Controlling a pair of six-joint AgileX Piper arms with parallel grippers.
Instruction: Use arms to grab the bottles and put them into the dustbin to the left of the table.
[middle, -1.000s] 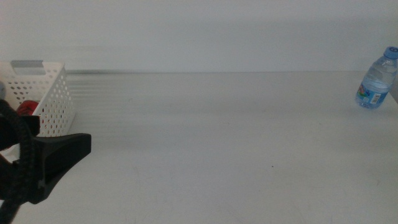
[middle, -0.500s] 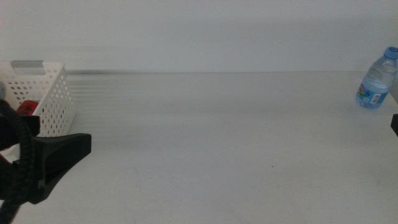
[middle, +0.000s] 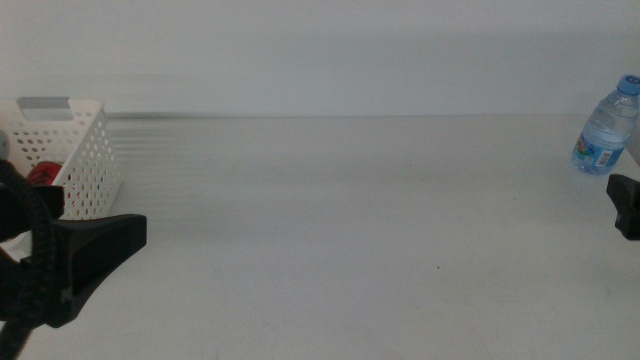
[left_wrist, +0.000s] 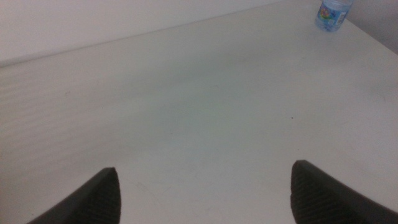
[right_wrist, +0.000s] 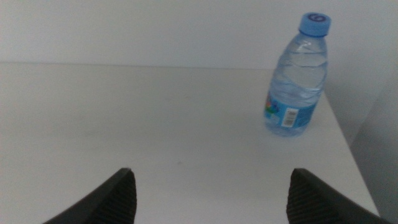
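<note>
My right tool (right_wrist: 211, 196), wide open and empty, approaches the water bottle (right_wrist: 297, 78) ahead; next, probably straddle its body.

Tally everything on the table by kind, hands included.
Water bottle: 1
Basket: 1
Red item in the basket, kind unclear: 1
Grey item in the basket, kind unclear: 1
Hands: 2, left hand and right hand, both open
Total: 6
</note>
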